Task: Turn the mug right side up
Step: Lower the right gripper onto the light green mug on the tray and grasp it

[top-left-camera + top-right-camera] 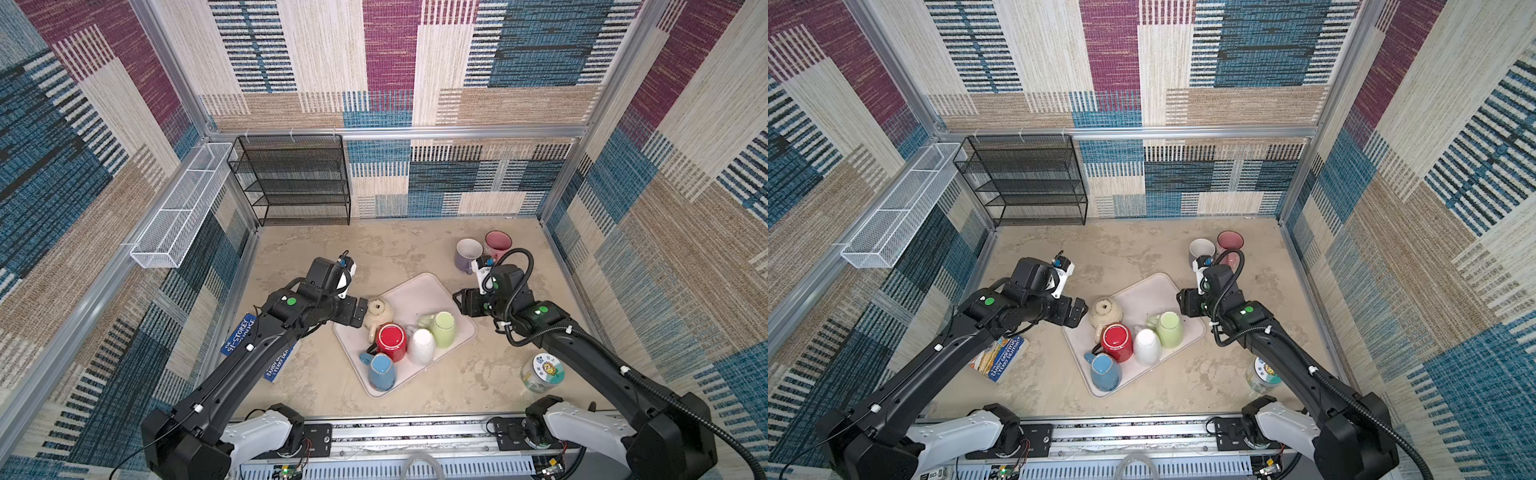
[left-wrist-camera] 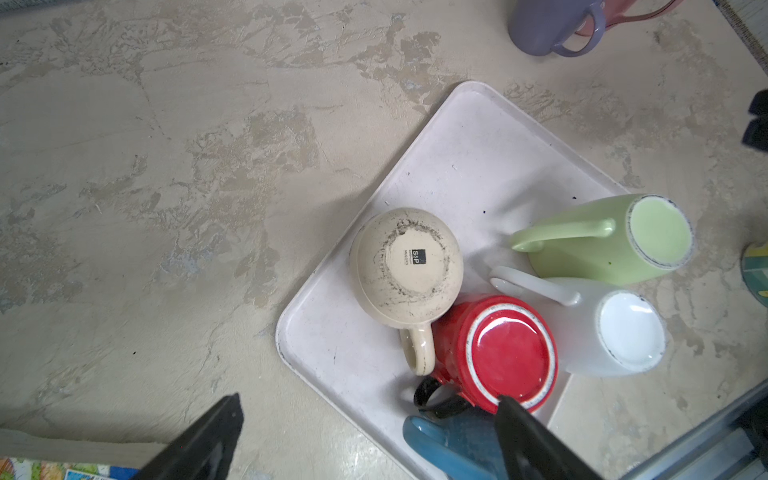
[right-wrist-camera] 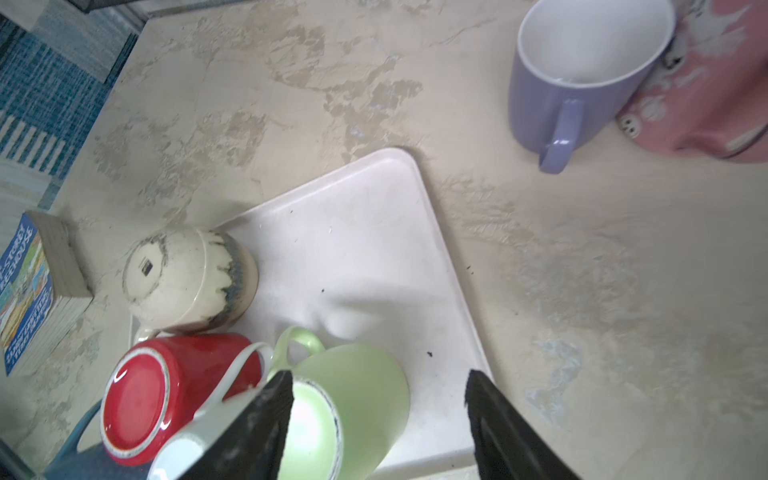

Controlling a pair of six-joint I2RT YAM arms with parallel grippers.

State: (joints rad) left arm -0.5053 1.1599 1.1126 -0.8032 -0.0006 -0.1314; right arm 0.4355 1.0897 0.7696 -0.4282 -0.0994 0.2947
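- Left gripper (image 1: 360,311): jaws spread to their widest and holding nothing. It is held high, just beside the cream mug (image 1: 379,309) at the tray's edge.
- Right gripper (image 3: 379,376): jaws parted with nothing gripped. It is poised above the green mug (image 1: 444,330) and the bare part of the tray (image 1: 419,293).
- Mugs to be righted: five stand base-up, crowded in the near half of the tray: cream mug, red mug (image 1: 391,340), white mug (image 1: 422,345), green mug and blue mug (image 1: 381,370). Which one is meant cannot be told. The cream mug is nearest the left jaws, and the green mug lies under the right.
- Handling (judgement): glazed ceramic is rigid, fairly heavy and slick. It is likely to chip if dropped or knocked against its neighbours.
- Where to grip (judgement): the cream mug is round-bellied, so the pads may slide off the curve. Its handle lies close against the red mug, so only the side facing the table (image 1: 332,257) is free. The green mug has straighter walls, and its handle is clear toward the bare tray.
- Beyond: purple mug (image 1: 467,253) and pink mug (image 1: 497,243) stand upright and touching, off the tray at the far right.
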